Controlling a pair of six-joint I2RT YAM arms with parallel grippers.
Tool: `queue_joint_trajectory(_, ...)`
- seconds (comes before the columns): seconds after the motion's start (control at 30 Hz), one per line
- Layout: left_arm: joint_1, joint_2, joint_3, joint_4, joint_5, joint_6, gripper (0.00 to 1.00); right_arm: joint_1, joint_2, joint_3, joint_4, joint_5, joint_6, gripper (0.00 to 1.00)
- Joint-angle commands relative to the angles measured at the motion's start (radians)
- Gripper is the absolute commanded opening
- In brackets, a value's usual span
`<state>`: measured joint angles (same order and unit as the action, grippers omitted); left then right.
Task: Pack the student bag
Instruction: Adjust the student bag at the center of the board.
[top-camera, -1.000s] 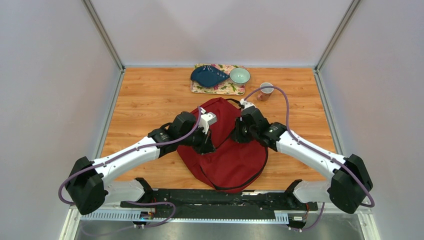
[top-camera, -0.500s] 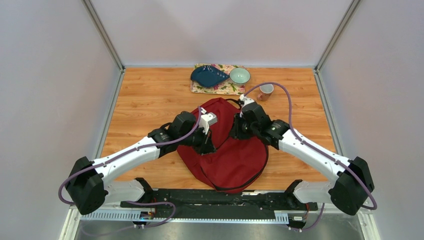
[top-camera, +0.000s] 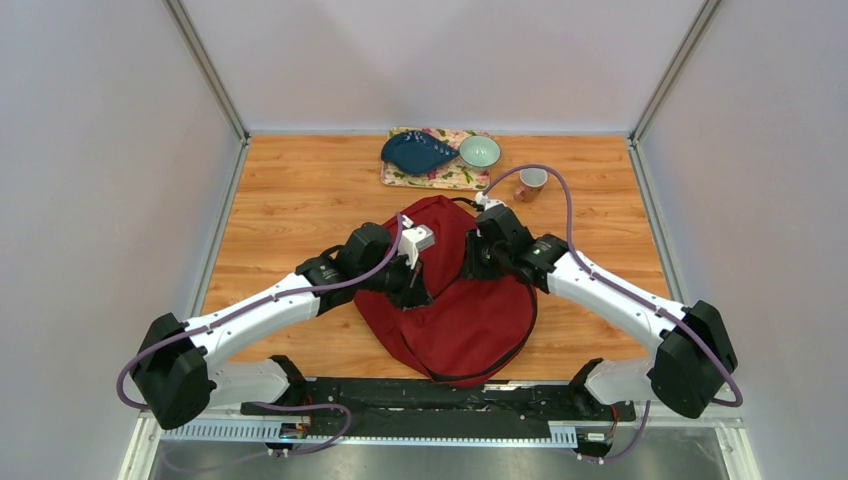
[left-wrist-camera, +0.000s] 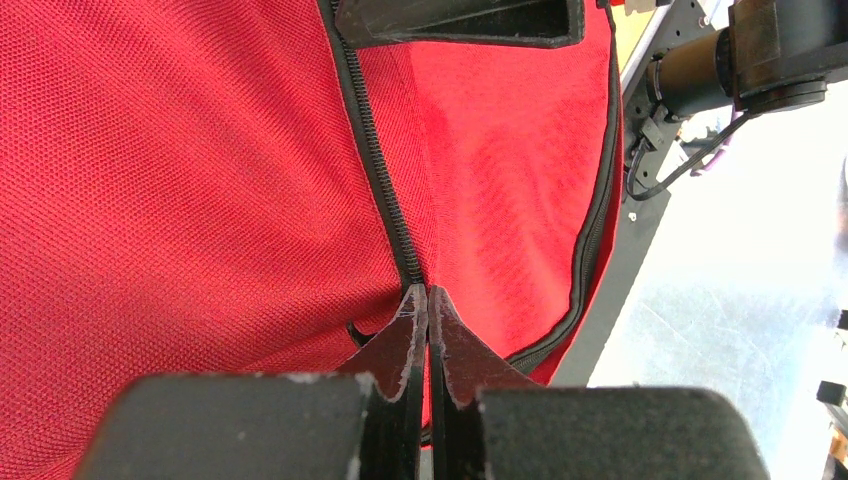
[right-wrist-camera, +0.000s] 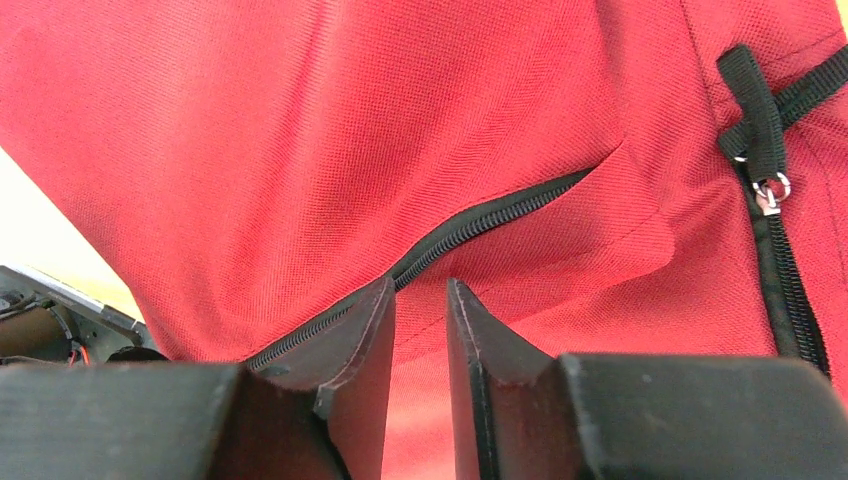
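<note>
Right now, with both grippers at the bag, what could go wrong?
The right gripper stands open over the student bag zipper, nothing between its fingers: closing may grab only fabric. The left gripper pinches a zipper end: pulling could drag the bag. The cup sits close beside the right arm.

Student bag (top-camera: 470, 320) — centre of table (top-camera: 290, 200)

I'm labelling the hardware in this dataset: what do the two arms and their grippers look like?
The left arm and right arm have white tubular links joined by bulky black joint housings. A purple cable loops along each. The left gripper and right gripper each have two flat black fingers tapering to wedge tips, with edges scuffed pale.
</note>
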<state>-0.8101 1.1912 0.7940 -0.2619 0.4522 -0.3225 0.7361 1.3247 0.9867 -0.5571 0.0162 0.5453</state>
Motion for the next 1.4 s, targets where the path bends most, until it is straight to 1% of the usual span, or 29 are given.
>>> queue_joint_trajectory(0.0,-0.011,-0.024,0.040,0.038,0.071,0.011,0.04,-0.001,-0.019,0.024,0.019,0.050,0.022,0.29)
queue_joint_trajectory(0.1,-0.011,-0.027,0.042,0.039,0.071,0.011,0.04,-0.001,-0.016,0.023,0.037,0.053,0.030,0.29)
queue_joint_trajectory(0.23,-0.011,-0.033,0.037,0.043,0.065,0.010,0.04,-0.001,0.027,0.035,0.046,0.024,0.031,0.27)
queue_joint_trajectory(0.33,-0.009,-0.035,0.037,0.046,0.066,0.010,0.04,-0.001,0.054,0.029,0.091,-0.001,0.044,0.26)
queue_joint_trajectory(0.37,-0.009,-0.033,0.036,0.047,0.069,0.008,0.04,-0.001,0.062,0.030,0.114,-0.040,0.042,0.25)
queue_joint_trajectory(0.4,-0.009,-0.033,0.037,0.047,0.071,0.008,0.04,0.000,0.065,0.030,0.124,-0.045,0.044,0.25)
queue_joint_trajectory(0.53,-0.011,-0.033,0.033,0.047,0.074,0.008,0.04,0.000,0.054,0.024,0.160,-0.018,0.045,0.28)
queue_joint_trajectory(0.6,-0.011,-0.033,0.031,0.052,0.074,0.008,0.04,0.000,0.047,0.014,0.200,-0.018,0.035,0.30)
queue_joint_trajectory(0.63,-0.011,-0.030,0.028,0.055,0.078,0.008,0.04,0.000,0.045,0.006,0.226,0.008,0.031,0.31)
queue_joint_trajectory(0.73,-0.009,-0.025,0.031,0.056,0.086,0.005,0.04,-0.001,0.070,0.020,0.232,-0.002,0.028,0.31)
queue_joint_trajectory(0.87,-0.011,-0.030,0.031,0.058,0.083,0.005,0.04,-0.001,0.120,0.035,0.194,0.004,0.039,0.31)
queue_joint_trajectory(0.93,-0.011,-0.036,0.031,0.058,0.080,0.005,0.04,-0.003,0.142,0.032,0.162,0.043,0.038,0.30)
queue_joint_trajectory(1.03,-0.009,-0.047,0.027,0.053,0.072,0.008,0.04,-0.001,0.148,0.009,0.123,0.092,0.012,0.27)
queue_joint_trajectory(1.13,-0.009,-0.057,0.021,0.056,0.065,0.010,0.04,-0.003,0.140,-0.034,0.115,0.093,-0.019,0.21)
queue_joint_trajectory(1.17,-0.009,-0.059,0.021,0.059,0.060,0.010,0.04,-0.001,0.137,-0.040,0.108,0.093,-0.024,0.21)
queue_joint_trajectory(1.3,-0.009,-0.059,0.013,0.059,0.048,0.010,0.04,-0.001,0.075,-0.046,0.051,0.120,-0.056,0.22)
queue_joint_trajectory(1.37,-0.009,-0.058,0.013,0.055,0.043,0.010,0.04,-0.001,0.039,-0.037,0.004,0.160,-0.077,0.26)
